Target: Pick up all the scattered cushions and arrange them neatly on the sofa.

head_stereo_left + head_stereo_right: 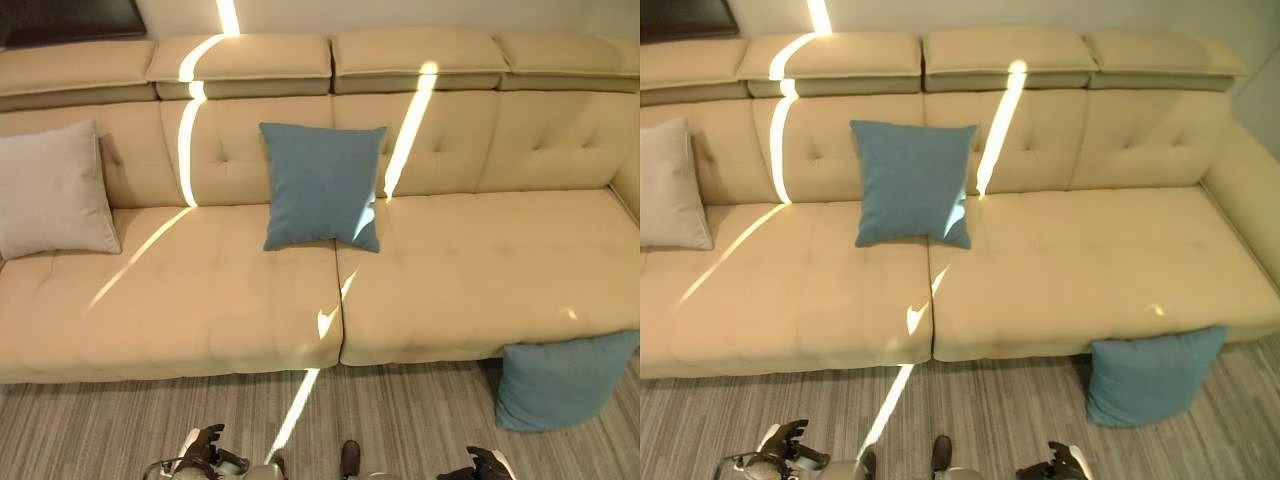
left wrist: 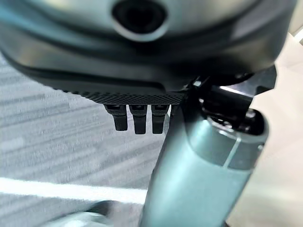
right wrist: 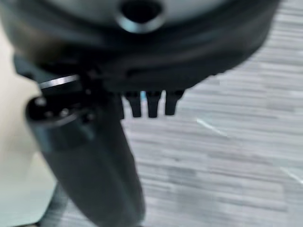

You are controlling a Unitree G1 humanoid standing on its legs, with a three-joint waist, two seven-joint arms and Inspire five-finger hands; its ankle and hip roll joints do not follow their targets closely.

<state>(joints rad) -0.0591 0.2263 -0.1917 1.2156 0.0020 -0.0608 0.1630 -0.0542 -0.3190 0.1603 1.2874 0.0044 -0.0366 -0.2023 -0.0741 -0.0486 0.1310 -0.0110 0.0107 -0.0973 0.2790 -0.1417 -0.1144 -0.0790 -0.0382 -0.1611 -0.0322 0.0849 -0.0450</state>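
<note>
A blue cushion (image 1: 322, 186) stands propped against the backrest in the middle of the beige sofa (image 1: 200, 300). A pale grey cushion (image 1: 52, 190) leans at the sofa's left end. A second blue cushion (image 1: 560, 378) sits on the floor, leaning against the sofa's front at the right. My left hand (image 1: 205, 448) hangs low at the lower left and my right hand (image 1: 488, 464) at the lower right, both over the carpet and far from any cushion. In the wrist views the left hand's fingers (image 2: 137, 120) and the right hand's fingers (image 3: 151, 106) point straight out and hold nothing.
Grey striped carpet (image 1: 400, 420) lies between me and the sofa. The sofa's right seat (image 1: 480, 270) is bare, and its right arm (image 1: 1250, 190) bounds that end. Bright strips of sunlight cross the seats and the floor.
</note>
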